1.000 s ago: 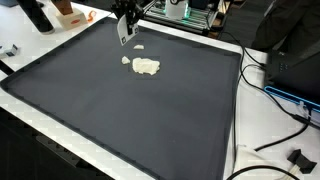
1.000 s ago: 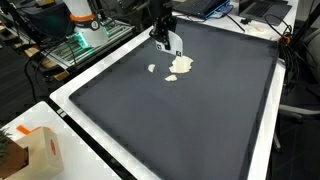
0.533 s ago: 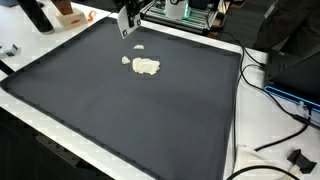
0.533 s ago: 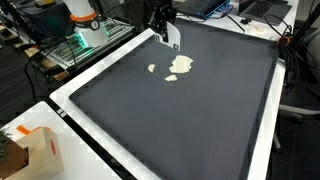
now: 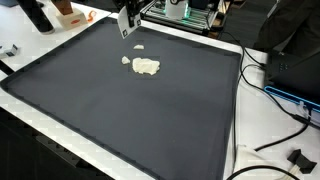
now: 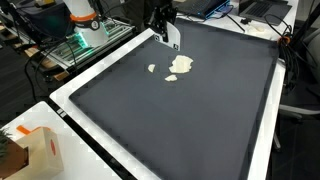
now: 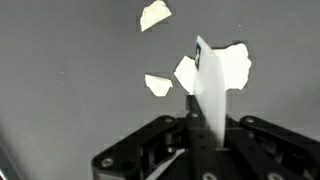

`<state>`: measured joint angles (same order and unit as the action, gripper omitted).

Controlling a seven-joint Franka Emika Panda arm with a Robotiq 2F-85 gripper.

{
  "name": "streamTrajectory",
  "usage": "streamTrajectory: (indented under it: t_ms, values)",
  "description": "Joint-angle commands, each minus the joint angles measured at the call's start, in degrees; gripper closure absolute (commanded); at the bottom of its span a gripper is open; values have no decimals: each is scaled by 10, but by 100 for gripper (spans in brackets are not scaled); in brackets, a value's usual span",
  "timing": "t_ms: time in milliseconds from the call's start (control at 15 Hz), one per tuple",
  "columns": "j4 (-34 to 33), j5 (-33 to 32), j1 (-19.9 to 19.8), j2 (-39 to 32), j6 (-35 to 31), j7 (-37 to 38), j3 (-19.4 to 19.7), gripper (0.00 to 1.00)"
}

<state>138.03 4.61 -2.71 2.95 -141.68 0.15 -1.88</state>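
A pale cream scrap pile (image 5: 146, 67) (image 6: 181, 65) lies on the dark mat (image 5: 150, 120) (image 6: 190, 120), with smaller scraps (image 5: 138, 47) (image 6: 152, 69) beside it. My gripper (image 5: 126, 20) (image 6: 165, 20) hangs above the mat's far edge, a little beyond the pile. It is shut on a thin white sheet piece (image 5: 124, 30) (image 6: 174, 39) that sticks out past the jaws. In the wrist view the white piece (image 7: 208, 85) rises from the gripper (image 7: 205, 125), partly covering the large scrap (image 7: 235, 62). Small scraps (image 7: 155, 14) (image 7: 158, 85) lie to the left of it.
A white table border (image 5: 230, 150) (image 6: 70, 110) frames the mat. Cables (image 5: 285, 100) and a dark device lie off one side. A black bottle (image 5: 38, 14) and an orange-white box (image 6: 35, 150) stand off the mat. Electronics (image 6: 85, 35) sit behind the far edge.
Since a second ago the gripper has lifted and drawn back toward the far edge, carrying the white piece. It has held still over the last half second. The scraps have not moved.
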Motion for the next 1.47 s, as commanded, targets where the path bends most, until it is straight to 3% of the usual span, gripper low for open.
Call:
streamTrajectory:
  t_ms: [0, 333, 733, 1000, 1400]
  values:
    - [-6, -26, 7, -6, 4, 39, 7, 99]
    - [-47, -171, 4, -46, 37, 279, 9, 99]
    - [-112, -278, 35, -101, 128, 531, 14, 99]
    - [-157, -301, 61, -143, 211, 661, 20, 99]
    - [-223, -291, 92, -212, 330, 787, 26, 99]
